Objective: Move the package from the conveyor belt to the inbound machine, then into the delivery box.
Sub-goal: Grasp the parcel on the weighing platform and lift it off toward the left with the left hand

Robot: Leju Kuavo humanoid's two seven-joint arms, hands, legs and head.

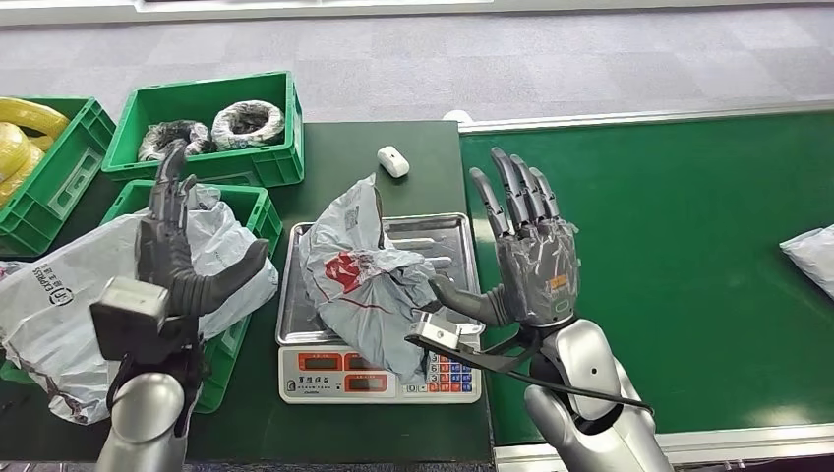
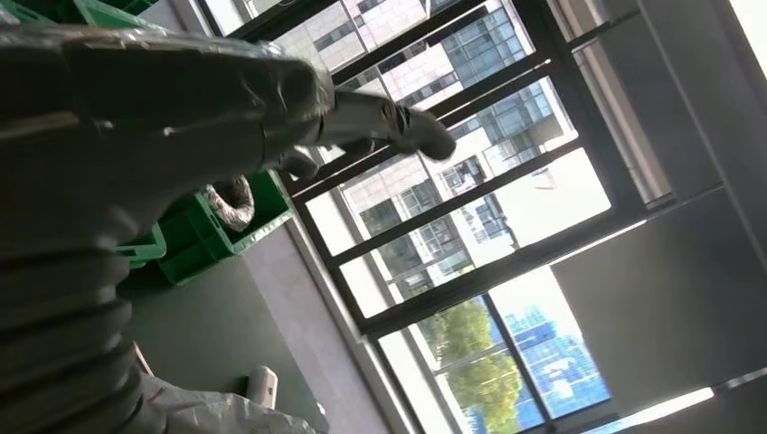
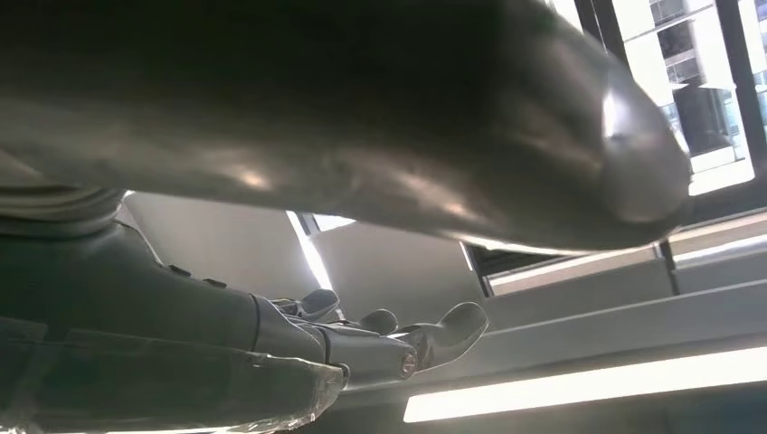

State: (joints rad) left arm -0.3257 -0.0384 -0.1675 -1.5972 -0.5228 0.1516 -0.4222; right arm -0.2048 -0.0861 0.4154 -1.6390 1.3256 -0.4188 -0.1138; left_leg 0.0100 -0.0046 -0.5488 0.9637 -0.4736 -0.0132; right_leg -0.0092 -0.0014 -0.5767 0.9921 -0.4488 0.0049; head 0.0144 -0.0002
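A crumpled grey plastic package (image 1: 364, 280) with a red mark lies on the steel pan of the weighing scale (image 1: 447, 236), draping over the scale's front keypad. My right hand (image 1: 526, 251) is raised just right of the scale, palm facing away, fingers spread and holding nothing; its thumb points toward the package. My left hand (image 1: 182, 246) is raised over the near green crate (image 1: 246, 202), fingers straight up and apart, empty. That crate holds a large grey-white package (image 1: 69, 295). In the wrist views the left hand (image 2: 181, 108) and right hand (image 3: 362, 344) point up at windows and ceiling.
Another grey package (image 1: 811, 258) lies at the right edge of the green conveyor belt (image 1: 669, 256). A far green crate (image 1: 211, 128) holds two wrapped rolls. A crate (image 1: 44, 177) with yellow items stands at the left. A small white device (image 1: 393, 160) lies behind the scale.
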